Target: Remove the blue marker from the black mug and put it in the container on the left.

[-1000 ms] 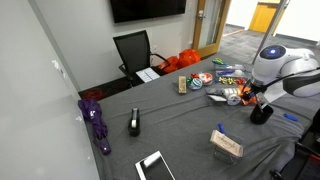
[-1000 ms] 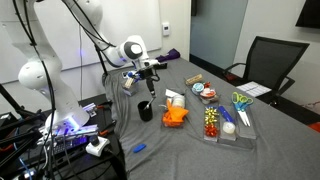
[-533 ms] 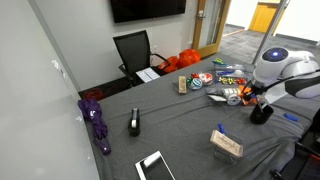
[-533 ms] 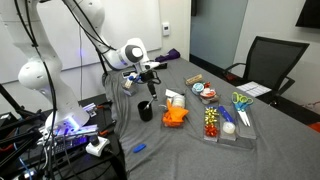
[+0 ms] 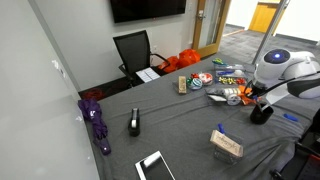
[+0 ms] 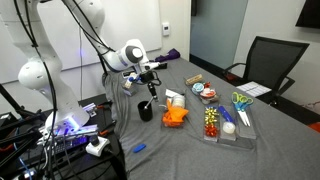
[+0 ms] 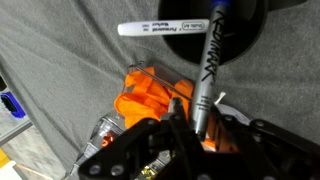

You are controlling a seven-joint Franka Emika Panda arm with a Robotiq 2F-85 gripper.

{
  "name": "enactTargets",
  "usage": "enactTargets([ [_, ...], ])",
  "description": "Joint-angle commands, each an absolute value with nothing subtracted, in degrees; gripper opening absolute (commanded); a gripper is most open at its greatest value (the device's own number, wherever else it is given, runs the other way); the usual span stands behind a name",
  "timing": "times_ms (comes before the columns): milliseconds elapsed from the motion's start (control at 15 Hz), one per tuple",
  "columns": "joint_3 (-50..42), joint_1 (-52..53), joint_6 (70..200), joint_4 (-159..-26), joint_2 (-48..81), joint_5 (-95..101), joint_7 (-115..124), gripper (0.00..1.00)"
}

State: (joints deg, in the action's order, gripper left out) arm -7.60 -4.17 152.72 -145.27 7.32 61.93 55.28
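The wrist view looks down on the black mug at the top, with two markers sticking out of it. The blue marker, grey-barrelled with a blue cap, runs from the mug down between my fingers. A white marker leans off to the left. My gripper is still closing around the blue marker's lower barrel. In both exterior views the gripper is tilted, above and to one side of the mug. The tan container lies on the grey table, apart from the mug.
An orange crumpled object lies right beside the mug. Beyond it stands a clear tray of small items. A black upright gadget, a tablet and a purple umbrella sit farther along the table.
The jaws are still closing from wide open around the blue marker's barrel. The arm has stayed over the mug, and the mug and markers stand where they were.
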Motion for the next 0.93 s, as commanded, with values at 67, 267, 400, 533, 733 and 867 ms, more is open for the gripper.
enactTargets([
  [67,-8.5,-4.7,155.6,-145.9,7.6,64.8,57.2,0.02],
  [267,-8.7,-4.7,155.5,-146.1,7.6,65.6,57.5,0.04],
  [400,-8.7,-4.8,155.9,-146.7,6.8,65.3,57.0,0.04],
  [533,-8.5,-5.0,156.7,-147.8,5.5,63.6,55.1,0.04],
  [733,-8.0,-5.1,158.4,-150.1,2.6,59.5,51.0,0.04],
  [867,-7.9,-5.1,159.7,-151.6,0.7,56.3,47.7,0.04],
])
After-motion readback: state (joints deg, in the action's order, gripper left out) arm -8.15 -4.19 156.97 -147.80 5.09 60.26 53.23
